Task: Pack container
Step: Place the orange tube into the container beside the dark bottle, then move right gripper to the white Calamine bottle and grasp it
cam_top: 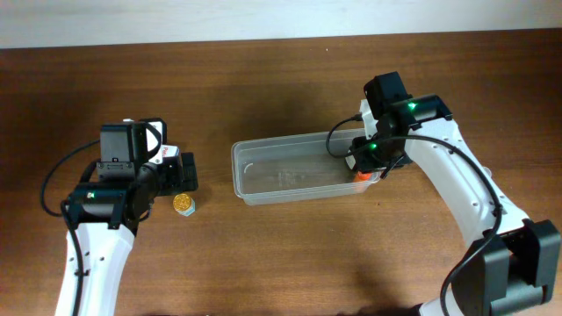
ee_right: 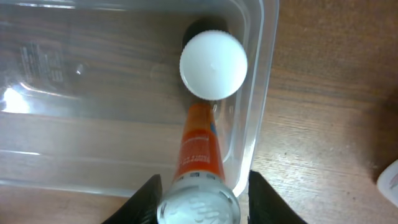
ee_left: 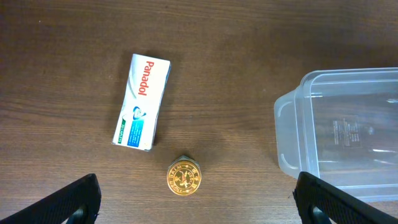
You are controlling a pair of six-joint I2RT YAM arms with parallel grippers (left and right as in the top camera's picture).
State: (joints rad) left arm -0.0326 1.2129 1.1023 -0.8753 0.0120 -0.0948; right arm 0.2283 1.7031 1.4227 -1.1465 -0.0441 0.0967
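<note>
Right tool (ee_right: 200,204) hangs over the container (cam_top: 294,168) at the end that faces the right edge of the counter (cam_top: 263,263). It is clenched on an orange tube (ee_right: 200,146), with its two fingers (ee_right: 146,200) close against either side of the tube's ribbed white cap (ee_right: 199,210). The tube points steeply down into the container, alongside the end wall. Just beyond its lower end, in a rounded corner of the container, sits a white-capped bottle (ee_right: 213,65), seen from straight above. Whether tube and bottle touch I cannot tell. The container itself, clear and shallow, lies about mid-counter, with its long sides running roughly along the far edge.

Toward the left edge of the counter, well apart from the container, the left tool (ee_left: 196,202) hovers released, its dark fingers (ee_left: 68,202) spread wide. On the counter beneath it stands a small gold-lidded jar (ee_left: 184,177), upright. Just beyond the jar, not touching it, a white and blue Panadol box (ee_left: 142,101) lies flat and slightly askew. In the left wrist view the container's rounded left end shows off to the side, clear of both jar and box. In the overhead view the left arm covers most of the box, and the jar stands in plain sight on the side toward the near edge.
</note>
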